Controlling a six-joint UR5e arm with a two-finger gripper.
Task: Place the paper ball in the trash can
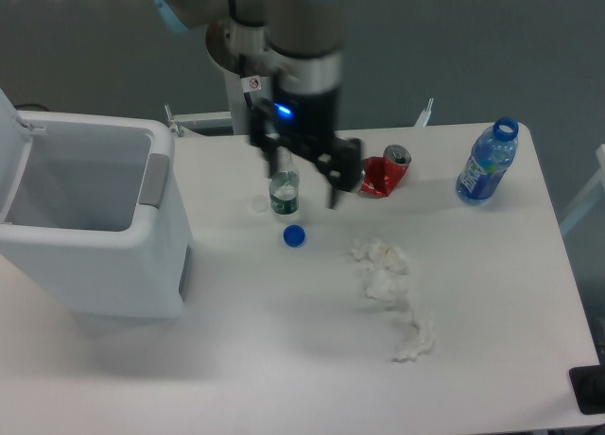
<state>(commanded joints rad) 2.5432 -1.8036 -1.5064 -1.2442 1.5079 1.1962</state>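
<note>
Crumpled white paper lies on the white table right of centre in three clumps: one [380, 254], one just below it [382, 286], and one nearer the front [413, 341]. The trash can [161, 265] is a large white bin at the left with a grey panel on its rim. It is open, with its lid raised at the far left edge. My gripper [301, 189] hangs at the back centre of the table with its jaws wide open and empty. It is up and to the left of the paper and to the right of the bin.
A small clear bottle with a green label [284, 194] stands in line with the gap between my fingers. A blue cap [294, 235] lies in front of it. A crushed red can [385, 174] and a blue water bottle [487, 163] sit at the back right.
</note>
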